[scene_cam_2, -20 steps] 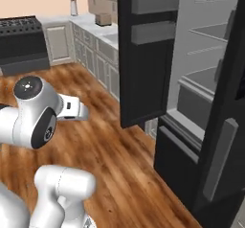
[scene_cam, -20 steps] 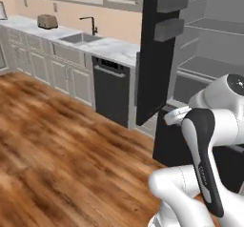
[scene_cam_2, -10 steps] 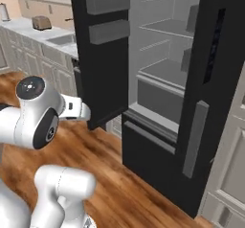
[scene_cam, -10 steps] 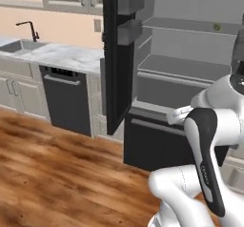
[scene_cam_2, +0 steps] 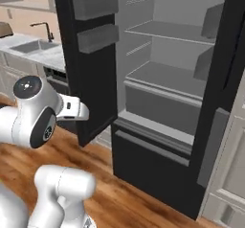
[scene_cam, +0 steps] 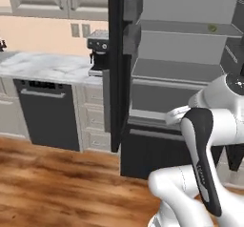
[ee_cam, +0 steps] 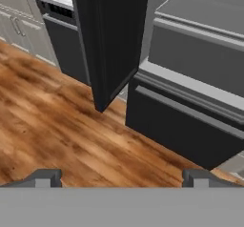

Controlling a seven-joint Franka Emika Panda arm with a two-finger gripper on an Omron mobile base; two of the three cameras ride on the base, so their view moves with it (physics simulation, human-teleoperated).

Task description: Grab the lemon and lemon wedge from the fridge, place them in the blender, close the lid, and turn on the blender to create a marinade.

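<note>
The fridge (scene_cam: 186, 73) stands open ahead, grey inside with flat shelves (scene_cam_2: 167, 76). Its left door (scene_cam_2: 88, 64) swings toward me and carries two boxy bins. A small yellowish thing (scene_cam: 212, 28) lies on the upper shelf, too small to tell whether it is the lemon or the lemon wedge. My gripper (ee_cam: 121, 177) is open with nothing between its fingertips (ee_cam: 47, 176), high over the wooden floor and short of the fridge's bottom drawer (ee_cam: 190, 111). The blender and the lid are out of view.
The open door's black edge (ee_cam: 107, 40) stands ahead of the hand. A marble counter (scene_cam: 47, 66) with an espresso machine (scene_cam: 97, 49) and a dishwasher (scene_cam: 47, 118) runs to the left. A sink with a faucet (scene_cam_2: 43, 33) sits further along. The fridge's right door (scene_cam_2: 215, 102) also stands open.
The whole picture has shifted: the base has turned and driven toward the fridge, which now stands nearer and central. The arm keeps its pose and the gripper stays open.
</note>
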